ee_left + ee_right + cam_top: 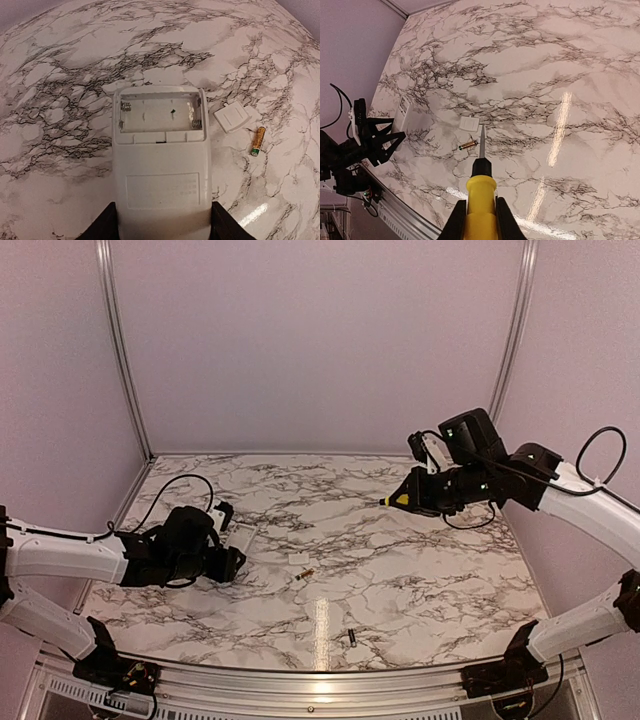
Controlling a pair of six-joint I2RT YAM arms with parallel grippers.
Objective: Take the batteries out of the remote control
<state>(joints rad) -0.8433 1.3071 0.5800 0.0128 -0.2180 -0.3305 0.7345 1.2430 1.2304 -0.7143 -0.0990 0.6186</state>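
The white remote control (162, 170) is held back-up above the marble, its battery recess (160, 115) open and empty. My left gripper (162, 222) is shut on its near end; both also show in the top view, the gripper (222, 558) and the remote (240, 540). One brassy battery (258, 141) lies to the right of the remote, also seen from above (306, 573) and in the right wrist view (468, 145). A second, dark battery (352, 640) lies near the front edge. My right gripper (425, 495) is shut on a yellow-handled tool (481, 192), held high above the table.
The small white battery cover (231, 117) lies beside the brassy battery, also visible in the top view (297, 558) and the right wrist view (470, 123). Walls enclose the table at the back and sides. A metal rail (320, 680) runs along the front.
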